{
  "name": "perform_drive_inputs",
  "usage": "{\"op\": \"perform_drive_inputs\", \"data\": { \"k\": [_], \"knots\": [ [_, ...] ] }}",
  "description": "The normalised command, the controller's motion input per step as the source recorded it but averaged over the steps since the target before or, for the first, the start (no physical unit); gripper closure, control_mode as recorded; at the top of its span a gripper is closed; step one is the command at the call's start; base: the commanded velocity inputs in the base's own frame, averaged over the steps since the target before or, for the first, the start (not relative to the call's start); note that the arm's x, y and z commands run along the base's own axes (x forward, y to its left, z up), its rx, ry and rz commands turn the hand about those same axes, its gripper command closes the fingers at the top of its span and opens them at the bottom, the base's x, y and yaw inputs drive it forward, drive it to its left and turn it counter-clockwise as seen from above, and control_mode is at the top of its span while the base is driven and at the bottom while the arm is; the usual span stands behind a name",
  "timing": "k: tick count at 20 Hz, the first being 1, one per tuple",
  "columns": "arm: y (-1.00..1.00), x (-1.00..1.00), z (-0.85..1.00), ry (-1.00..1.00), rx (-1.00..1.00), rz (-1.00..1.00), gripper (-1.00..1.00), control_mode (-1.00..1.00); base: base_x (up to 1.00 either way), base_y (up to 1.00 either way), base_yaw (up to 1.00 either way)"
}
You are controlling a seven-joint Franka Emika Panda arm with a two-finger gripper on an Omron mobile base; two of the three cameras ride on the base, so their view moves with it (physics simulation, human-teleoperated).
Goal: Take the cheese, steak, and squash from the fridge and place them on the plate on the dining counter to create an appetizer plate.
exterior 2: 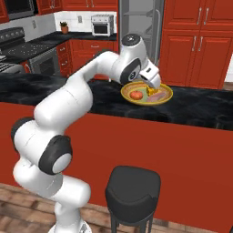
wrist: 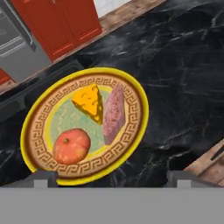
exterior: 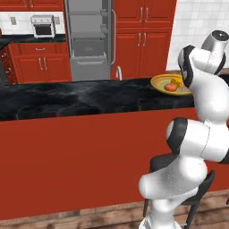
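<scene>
The plate rests flat on the glossy black marbled surface of the dining counter, above its red front panel. In the hand view the plate carries three items. The cheese, a yellow-orange wedge, lies on the pale centre toward the plate's upper part. The steak, a pinkish-red slab, lies just beside the cheese on its right, running along the patterned rim band; the two appear to touch or nearly touch. A round red-orange item, shaped like an apple, sits in the lower left part of the plate, apart from the steak and close below the cheese. Whether this is the squash cannot be told.

The pincer hangs above the plate with its two dark fingertips spread wide, one at each side of the plate's near edge, holding nothing. In the right base view the hand sits directly over the plate, close to the food.

In the left base view the plate lies near the far right of the surface, partly behind the arm. The fridge stands well behind the counter with its door open, grey shelves and drawer exposed. A black stool stands on the floor before the red panel.
</scene>
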Motion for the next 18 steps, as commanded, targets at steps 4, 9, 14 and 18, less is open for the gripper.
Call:
{"op": "perform_drive_inputs", "data": {
  "k": [4, 9, 14, 18],
  "knots": [
    [0.82, -1.0, 0.33, 0.0, -0.01, 0.0, -1.0, -1.0, 0.0, 0.0, 0.0],
    [0.78, -1.0, 0.34, 0.0, 0.0, 0.0, -1.0, -1.0, 0.0, 0.0, 0.0],
    [0.75, -1.0, 0.11, 0.0, 0.0, 0.0, -1.0, -1.0, 0.0, 0.0, 0.0],
    [0.73, -1.0, 0.0, 0.0, 0.0, 0.0, -1.0, -1.0, 0.0, 0.0, 0.0]
  ]
}}
